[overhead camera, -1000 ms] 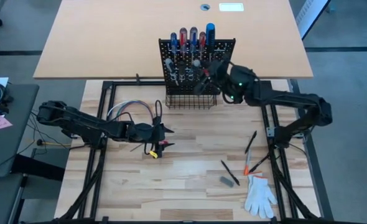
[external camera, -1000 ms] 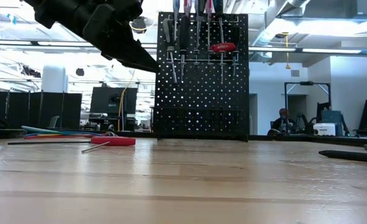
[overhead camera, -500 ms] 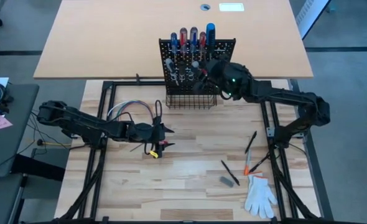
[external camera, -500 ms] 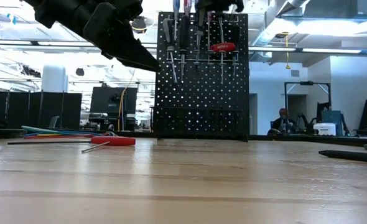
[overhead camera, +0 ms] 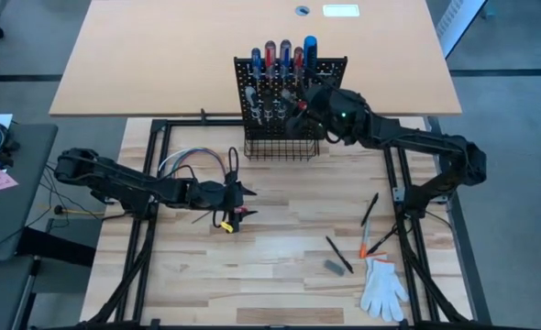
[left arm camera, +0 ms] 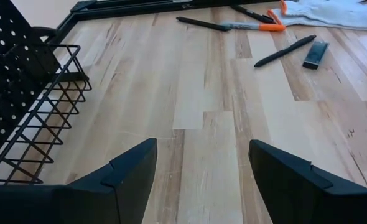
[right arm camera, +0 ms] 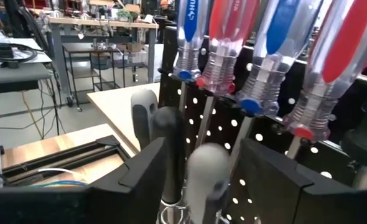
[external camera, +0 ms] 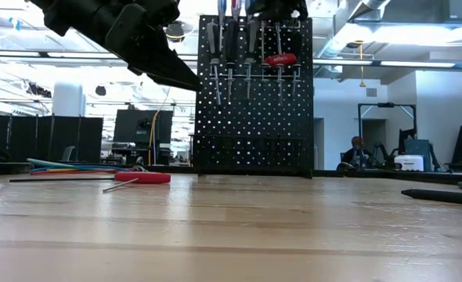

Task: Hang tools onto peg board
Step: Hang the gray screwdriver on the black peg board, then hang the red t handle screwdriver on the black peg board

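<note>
The black peg board (overhead camera: pixel 333 71) stands at the table's far middle, with a wire basket (overhead camera: pixel 280 147) at its base. Red and blue screwdrivers (overhead camera: pixel 285 53) hang in its top row, and they fill the right wrist view (right arm camera: pixel 233 37). My right gripper (overhead camera: pixel 300 99) is open at the board's face, near its top. A black handle (right arm camera: pixel 169 140) and a grey handle (right arm camera: pixel 206 174) stand between its fingers. My left gripper (overhead camera: pixel 245 194) is open and empty above the table, left of centre. A red-handled tool (overhead camera: pixel 225 220) lies on the table just near of it.
A loop of coloured wires (overhead camera: pixel 193 160) lies behind the left gripper. Near the table's right front lie a black pen (overhead camera: pixel 371 209), an orange marker (overhead camera: pixel 373 246), another dark tool (overhead camera: pixel 339 255), a small grey block (overhead camera: pixel 333 267) and a white glove (overhead camera: pixel 382 289).
My right gripper has moved toward the table's far edge and a little left, in to the peg board's upper face. It now shows at the top of the low view. My left arm has kept still.
</note>
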Controlling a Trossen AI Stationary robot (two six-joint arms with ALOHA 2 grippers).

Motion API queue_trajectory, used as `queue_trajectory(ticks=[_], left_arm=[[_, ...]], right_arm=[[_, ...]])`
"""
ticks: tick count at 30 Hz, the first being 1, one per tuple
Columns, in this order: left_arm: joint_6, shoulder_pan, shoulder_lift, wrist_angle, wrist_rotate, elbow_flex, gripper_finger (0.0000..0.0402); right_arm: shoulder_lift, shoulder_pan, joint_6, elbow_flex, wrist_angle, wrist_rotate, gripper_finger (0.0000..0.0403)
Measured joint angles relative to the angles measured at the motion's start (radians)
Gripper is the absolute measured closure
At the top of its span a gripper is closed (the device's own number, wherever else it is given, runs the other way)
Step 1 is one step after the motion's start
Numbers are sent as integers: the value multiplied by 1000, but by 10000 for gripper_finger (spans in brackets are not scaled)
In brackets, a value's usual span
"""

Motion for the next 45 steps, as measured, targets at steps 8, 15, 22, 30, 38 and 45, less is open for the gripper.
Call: queue_trajectory(ticks=[8,15,22,30,38,45], left_arm=[[-3,0,0,-1,0,0,150],[-7,-4,0,-7,-3,0,150],[13,-41,0,-56,-125,0,150],[30,-61,-25,-115,-161,0,150],[65,-59,-49,-276,-154,0,150],[73,-37,-31,-290,-151,0,150]], right_arm=[[-4,45,-81,0,3,1,212],[-32,174,-181,0,-11,10,238],[-61,360,-232,0,-192,121,257],[-63,514,52,-269,-252,142,274],[-30,640,397,-714,358,167,275],[137,664,359,-824,714,285,275]])
